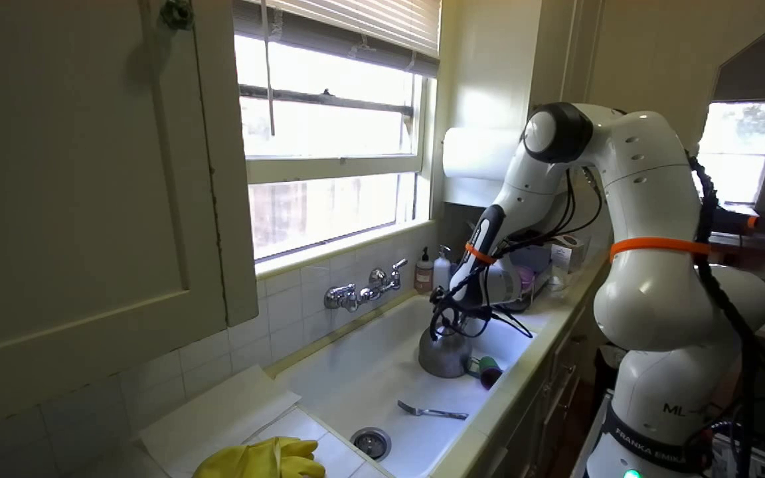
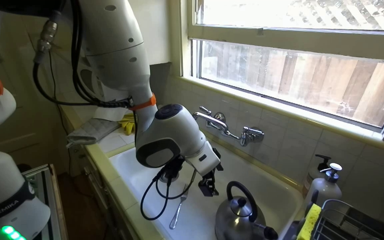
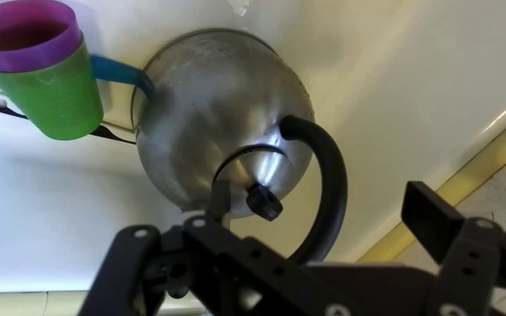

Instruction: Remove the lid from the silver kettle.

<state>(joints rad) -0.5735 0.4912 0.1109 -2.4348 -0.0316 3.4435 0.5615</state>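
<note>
In an exterior view, the silver kettle [image 1: 445, 357] is stood upright in the sink [image 1: 349, 378]; in an exterior view, the lid [image 2: 242, 210] is seen seated on its top; in the wrist view, the gripper [image 3: 319, 195] is spread wide with nothing grasped; the lid is judged light, stiff and slippery, best pinched by its black knob [image 3: 264, 202], clear of the handle [image 3: 336, 188].

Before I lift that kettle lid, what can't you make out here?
Kettle base: cut off by the bottom edge in an exterior view.
Lid rim: partly behind one finger, wrist view.
Purple cup interior: too dark, wrist view.
Black-pump bottle label: too small in an exterior view.
</note>
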